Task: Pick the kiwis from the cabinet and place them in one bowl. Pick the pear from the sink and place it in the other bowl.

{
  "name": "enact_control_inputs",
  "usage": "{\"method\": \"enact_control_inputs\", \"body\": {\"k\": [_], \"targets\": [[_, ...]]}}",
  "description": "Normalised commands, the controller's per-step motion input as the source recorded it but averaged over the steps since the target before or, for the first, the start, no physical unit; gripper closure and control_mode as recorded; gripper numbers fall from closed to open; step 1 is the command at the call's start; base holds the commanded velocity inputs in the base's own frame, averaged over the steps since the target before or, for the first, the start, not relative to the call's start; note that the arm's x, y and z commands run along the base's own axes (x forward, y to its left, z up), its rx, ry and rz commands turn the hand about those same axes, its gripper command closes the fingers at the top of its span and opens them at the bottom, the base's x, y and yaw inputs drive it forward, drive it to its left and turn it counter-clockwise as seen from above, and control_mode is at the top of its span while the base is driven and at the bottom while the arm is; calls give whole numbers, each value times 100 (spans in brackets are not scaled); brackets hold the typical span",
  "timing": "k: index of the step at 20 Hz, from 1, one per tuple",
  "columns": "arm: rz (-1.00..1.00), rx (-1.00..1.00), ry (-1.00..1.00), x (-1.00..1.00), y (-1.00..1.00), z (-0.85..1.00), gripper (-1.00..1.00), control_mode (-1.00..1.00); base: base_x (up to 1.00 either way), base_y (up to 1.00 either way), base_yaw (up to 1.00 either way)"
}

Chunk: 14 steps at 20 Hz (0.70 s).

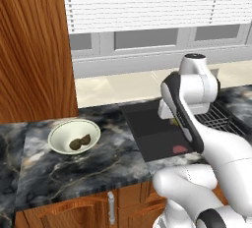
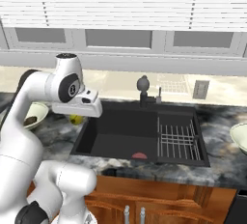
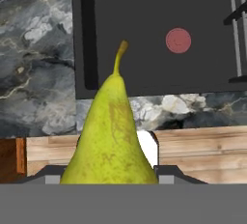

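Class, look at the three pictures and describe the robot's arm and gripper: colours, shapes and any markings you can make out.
The arm is glossy white, built of thick rounded segments, with a dark band along one link and dark joints. A round dark grey disc with a small pale marking, too small to read, sits on its wrist joint. The blocky white hand ends in the gripper, whose fingers show pale grey and dark.

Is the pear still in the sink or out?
Out: the pear sits in the pincer, lifted above the sink edge.
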Motion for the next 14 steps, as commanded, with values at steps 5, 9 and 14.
{"method": "enact_control_inputs", "body": {"k": [5, 9, 14], "targets": [[0, 0, 0, 0, 0, 0, 100, 100, -56, -21, 9], [0, 0, 0, 0, 0, 0, 100, 100, -43, -58, 5], [0, 0, 0, 0, 0, 0, 100, 100, 1, -73, 1]]}}
